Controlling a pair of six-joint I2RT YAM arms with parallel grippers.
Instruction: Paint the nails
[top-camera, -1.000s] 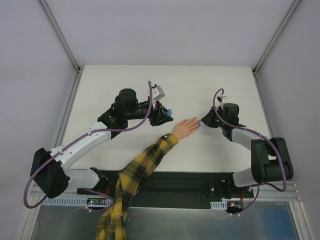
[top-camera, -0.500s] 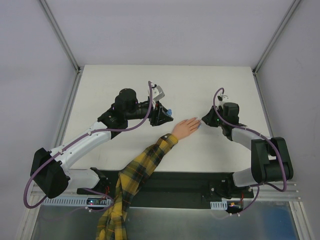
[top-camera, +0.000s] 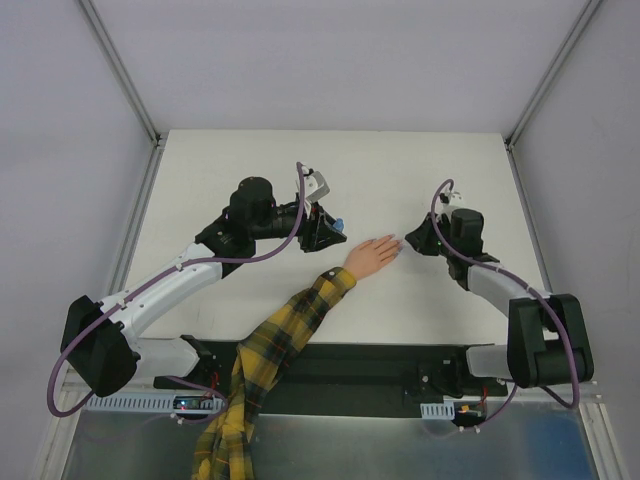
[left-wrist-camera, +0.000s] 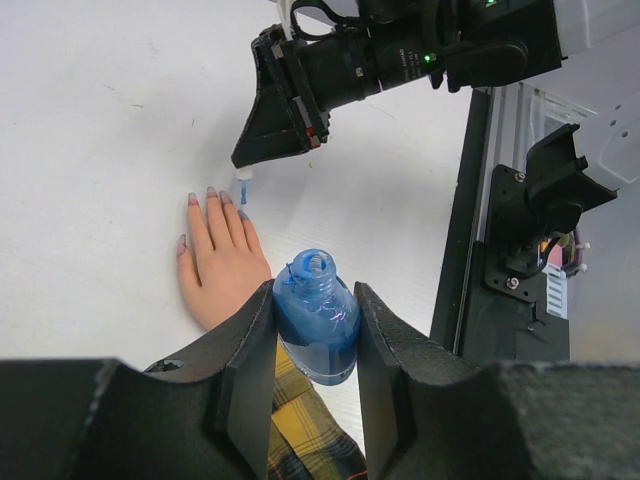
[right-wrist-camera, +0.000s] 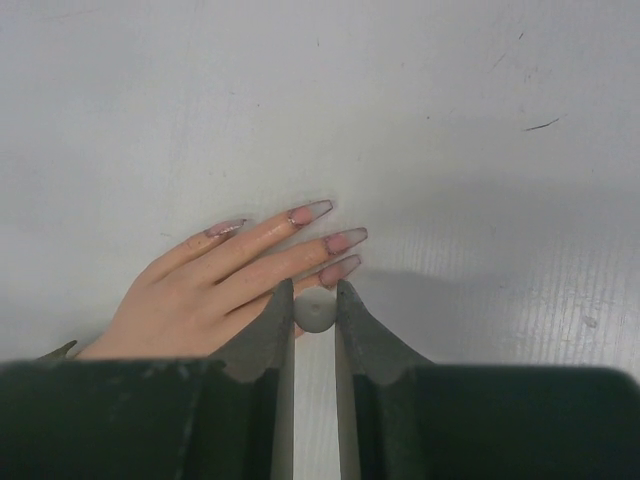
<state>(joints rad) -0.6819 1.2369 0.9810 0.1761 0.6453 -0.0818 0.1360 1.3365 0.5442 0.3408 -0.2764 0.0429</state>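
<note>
Top external: peach hand (top-camera: 372, 256), plaid sleeve (top-camera: 290, 335), flat on table (top-camera: 240, 165) between left gripper (top-camera: 333, 230) and right gripper (top-camera: 408, 243).
Left wrist: left jaws clamp uncapped blue polish bottle (left-wrist-camera: 317, 318); brush (left-wrist-camera: 243, 186) tip just beside nails (left-wrist-camera: 212, 191).
Right wrist: right jaws nearly closed on brush's white top, over little finger.

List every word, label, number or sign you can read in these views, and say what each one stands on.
No text can be read in any view.
Blue polish bottle: no label showing.
White sticker beside the black arm mount: print too small and blurred to read.
</note>
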